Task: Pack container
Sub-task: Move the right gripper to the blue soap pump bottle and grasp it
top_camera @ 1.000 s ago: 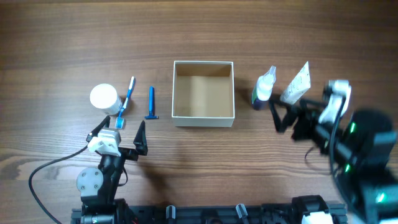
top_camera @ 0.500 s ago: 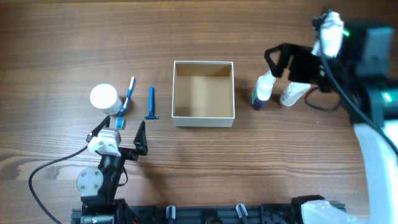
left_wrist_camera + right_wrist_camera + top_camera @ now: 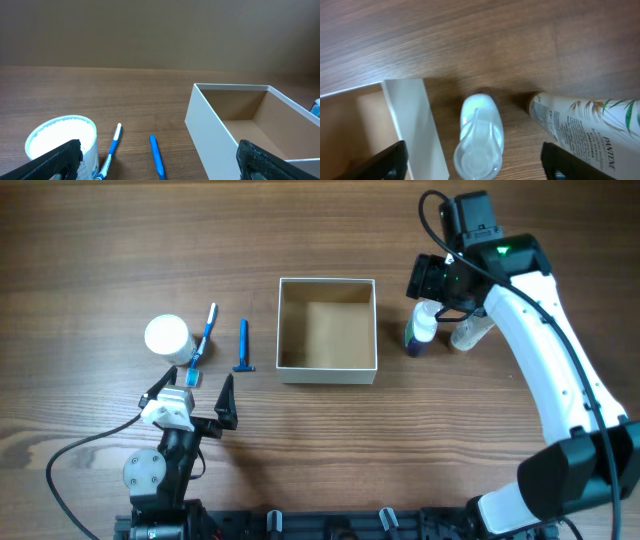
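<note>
Right gripper [image 3: 472,159]: jaws spread wide, nothing held, one finger on either side of the spray bottle [image 3: 480,132], viewed straight down onto its nozzle. Bottle upright, just beside the container [image 3: 410,115] wall on one flank and a Pantene tube [image 3: 585,120] on the other; cannot tell whether tube and bottle touch. Risks, as judged: a crowded pick. Closing off-centre likely to shove the narrow bottle over rather than seat it; rounded cap apt to slip from the pads. Descending at this spread could catch the container-side finger on the thin white wall and drag the light container, or clip the tube with the other finger and topple it. Container at the centre of the wooden table [image 3: 320,460], open top, tan interior bare, nothing packed yet. Left gripper [image 3: 192,396]: also wide open, empty, raised at the near edge, short of the white jar [image 3: 168,337], toothbrush [image 3: 205,335] and blue razor [image 3: 243,345], all left of the container. No hazard from that side unless both arms reach over the container together.
</note>
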Controlling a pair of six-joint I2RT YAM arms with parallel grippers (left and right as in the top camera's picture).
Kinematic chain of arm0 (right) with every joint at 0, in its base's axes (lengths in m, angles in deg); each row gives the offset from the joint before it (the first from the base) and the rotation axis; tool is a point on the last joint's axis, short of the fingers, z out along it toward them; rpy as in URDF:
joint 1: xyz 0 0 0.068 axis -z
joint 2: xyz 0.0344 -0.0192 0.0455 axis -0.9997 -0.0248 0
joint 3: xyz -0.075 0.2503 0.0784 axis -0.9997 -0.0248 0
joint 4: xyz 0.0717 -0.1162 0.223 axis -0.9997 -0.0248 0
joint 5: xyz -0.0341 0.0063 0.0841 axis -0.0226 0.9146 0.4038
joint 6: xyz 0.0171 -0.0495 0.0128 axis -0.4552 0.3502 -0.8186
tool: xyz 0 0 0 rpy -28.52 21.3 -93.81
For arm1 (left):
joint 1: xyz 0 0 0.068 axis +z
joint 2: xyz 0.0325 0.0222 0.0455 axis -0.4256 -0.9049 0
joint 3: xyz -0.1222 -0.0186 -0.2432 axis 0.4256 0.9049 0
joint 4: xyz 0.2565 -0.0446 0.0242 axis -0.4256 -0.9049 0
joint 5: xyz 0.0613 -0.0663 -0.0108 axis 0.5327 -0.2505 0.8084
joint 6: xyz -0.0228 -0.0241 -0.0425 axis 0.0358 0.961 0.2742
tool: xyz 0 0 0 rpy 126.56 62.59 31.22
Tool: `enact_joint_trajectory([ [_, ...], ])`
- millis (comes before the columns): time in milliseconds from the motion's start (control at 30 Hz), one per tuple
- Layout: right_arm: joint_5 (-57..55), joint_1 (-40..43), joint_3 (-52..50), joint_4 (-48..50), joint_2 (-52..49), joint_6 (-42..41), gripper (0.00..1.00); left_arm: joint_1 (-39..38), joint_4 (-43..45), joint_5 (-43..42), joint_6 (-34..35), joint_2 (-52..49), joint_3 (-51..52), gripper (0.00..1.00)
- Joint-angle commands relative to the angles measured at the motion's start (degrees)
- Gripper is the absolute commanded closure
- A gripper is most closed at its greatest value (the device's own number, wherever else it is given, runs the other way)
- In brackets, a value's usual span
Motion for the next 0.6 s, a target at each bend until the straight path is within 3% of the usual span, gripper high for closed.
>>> enact_joint_trajectory([
  [0, -2.4, -0.2, 0.7, -0.8, -2.0, -3.9, 0.17, -0.2, 0.0, -0.5, 0.5, 0.0, 0.3, 0.0],
  [300, -2.2, -1.5, -0.3, -1.1, -4.6, -5.3, 0.25, -0.2, 0.0, -0.5, 0.5, 0.0, 0.3, 0.0],
  [433, -2.4, -1.7, -0.3, -0.4, -4.9, -6.1, 0.43, -0.2, 0.0, -0.5, 0.5, 0.0, 0.3, 0.0],
  [567, -2.4, -1.7, -0.3, -2.2, -4.9, -7.6, 0.44, -0.2, 0.0, -0.5, 0.5, 0.0, 0.3, 0.0],
])
